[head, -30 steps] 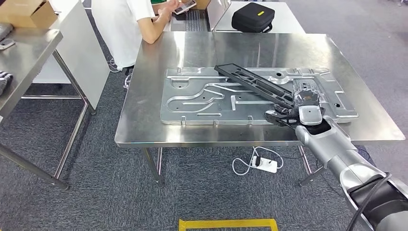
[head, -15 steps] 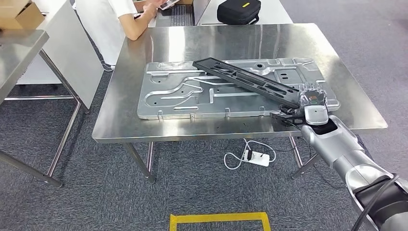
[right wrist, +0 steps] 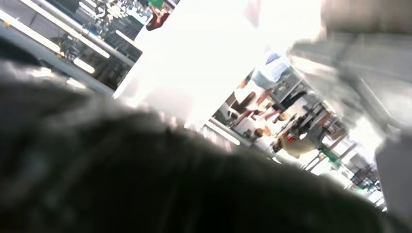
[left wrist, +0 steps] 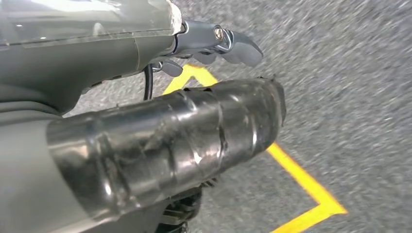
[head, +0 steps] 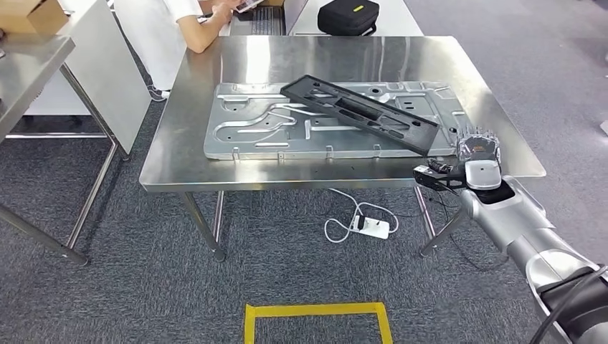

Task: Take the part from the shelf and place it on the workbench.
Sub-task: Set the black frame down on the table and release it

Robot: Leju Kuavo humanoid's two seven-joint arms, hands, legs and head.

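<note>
Right hand fingers: on my head feed the fingers (head: 479,137) pointed away from me, side by side and a little apart, with nothing between them.
Right hand: the right hand (head: 479,154) sat at the near right edge of the tabletop (head: 251,172), just beside the near end of the part and, as far as I could tell, not touching it.
Right arm: the silver right arm (head: 527,229) reached in from the lower right corner of my head feed.
Left hand: in the left wrist feed the left hand (left wrist: 160,141) hung over the floor, thick grey thumb forward; I could not tell whether its fingers (left wrist: 228,41) were spread or curled.
Part: the long, flat black part (head: 358,113) lay diagonally on top of the pressed metal panel, its far end toward the middle of the tabletop, its near end toward the right hand.
Metal panel: a wide silver panel (head: 265,129) with stamped grooves lay flat on the tabletop, under the part.
Beyond the tabletop: a person in a white shirt (head: 161,29) stood at the far left corner; a black case (head: 349,16) rested on a further surface.
Floor: grey carpet (head: 143,287), a white power strip (head: 373,228) with its cable below the tabletop, and yellow tape (head: 315,312) marking a rectangle nearest me.
Right wrist feed: too blurred for me to read.
</note>
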